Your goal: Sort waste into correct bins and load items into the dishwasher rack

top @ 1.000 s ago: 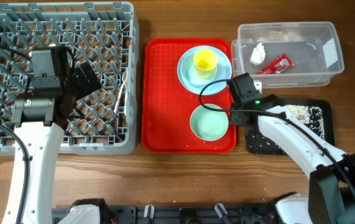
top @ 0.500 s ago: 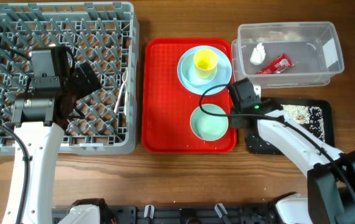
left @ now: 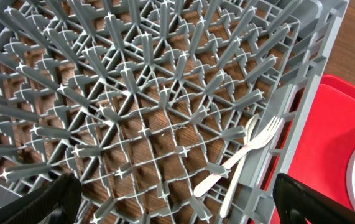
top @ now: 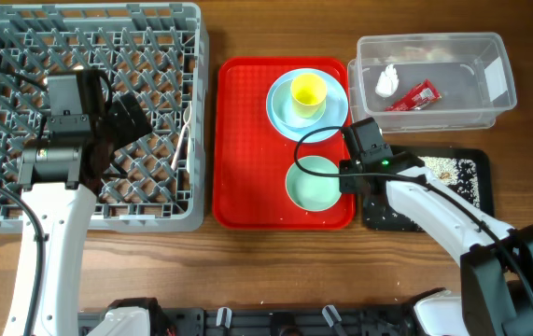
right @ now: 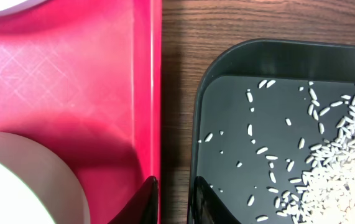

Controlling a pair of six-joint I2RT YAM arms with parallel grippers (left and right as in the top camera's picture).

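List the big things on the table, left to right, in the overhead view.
Rack → red tray → tub

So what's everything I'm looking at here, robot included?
dishwasher rack: 1, grey, left side of the table
spoon: 1, white, in the rack by its right wall
fork: 1, white, beside the spoon
red tray: 1, red, centre
plate: 1, light blue, far end of the red tray
cup: 1, yellow, on the plate
bowl: 1, mint green, near end of the red tray
clear tub: 1, clear, far right
napkin: 1, white, in the tub
wrapper: 1, red, in the tub
black tray: 1, black, right
rice scraps: many, whitish, in the black tray
left end effector: 1, black, open, over the rack
right end effector: 1, black, between bowl and black tray
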